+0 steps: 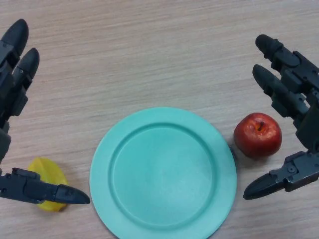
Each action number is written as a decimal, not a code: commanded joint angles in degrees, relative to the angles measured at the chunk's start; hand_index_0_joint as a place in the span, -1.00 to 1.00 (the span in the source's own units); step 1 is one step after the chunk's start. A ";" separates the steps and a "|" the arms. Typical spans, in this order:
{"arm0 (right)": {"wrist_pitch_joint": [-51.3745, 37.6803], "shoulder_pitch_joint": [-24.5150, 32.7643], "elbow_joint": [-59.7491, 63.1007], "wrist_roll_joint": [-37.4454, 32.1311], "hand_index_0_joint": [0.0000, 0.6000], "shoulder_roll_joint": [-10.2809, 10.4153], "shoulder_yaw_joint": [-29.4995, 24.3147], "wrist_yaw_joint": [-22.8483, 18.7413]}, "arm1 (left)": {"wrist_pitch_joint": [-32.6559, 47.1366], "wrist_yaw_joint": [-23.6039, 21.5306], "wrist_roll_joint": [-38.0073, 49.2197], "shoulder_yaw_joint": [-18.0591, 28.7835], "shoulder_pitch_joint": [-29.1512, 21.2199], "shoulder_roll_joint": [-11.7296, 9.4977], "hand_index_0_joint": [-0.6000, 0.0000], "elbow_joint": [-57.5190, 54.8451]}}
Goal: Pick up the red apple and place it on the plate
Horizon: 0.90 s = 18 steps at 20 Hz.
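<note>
Red apple (257, 135) rests on the wooden table (149, 55), at about 3 o'clock from the plate (163, 173) and just beside its rim, apparently not touching it; the stem hollow faces up and a little toward the far side.

Nearest the camera lies the plate, a round turquoise dish with a raised rim and a bare well, its near edge cut by the lower border of the view. At about 9 o'clock from the plate sits a yellow object (47, 183), close to the rim; what it is cannot be told for certain. The thumb of the left hand (15, 99) crosses over its near part.

Right hand (299, 124) brackets the apple with a wide spread: the thumb extends at roughly 5 o'clock from the fruit, the straight fingers at roughly 1 o'clock, and none of them visibly touches it. Left hand stands equally wide, fingers straight and pointing away toward 12 o'clock, holding nothing.

Farther out, the table continues as a pale wood-grain surface with fine horizontal streaks, filling the view to its upper edge. Nothing of the room beyond the tabletop shows.
</note>
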<state>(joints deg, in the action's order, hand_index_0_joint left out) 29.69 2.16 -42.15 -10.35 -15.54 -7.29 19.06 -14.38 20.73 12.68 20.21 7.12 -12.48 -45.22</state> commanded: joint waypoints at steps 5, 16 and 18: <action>-12.64 6.41 4.54 -0.48 -1.00 -3.62 -4.73 -2.16 | 7.71 -3.48 -0.82 1.83 -1.11 -1.05 1.00 -3.17; -38.49 15.45 47.75 15.71 -1.00 -5.66 0.50 -4.08 | 9.82 -3.32 -1.97 0.82 1.21 0.47 1.00 -3.48; -40.92 15.98 51.57 19.68 -0.67 -5.38 1.69 -5.30 | 10.39 -3.20 -2.15 0.74 1.55 0.69 1.00 -3.13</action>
<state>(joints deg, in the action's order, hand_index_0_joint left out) -3.06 15.20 12.87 11.95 -19.49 -2.42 16.62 -12.69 19.10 10.16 18.03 9.14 -10.58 -45.63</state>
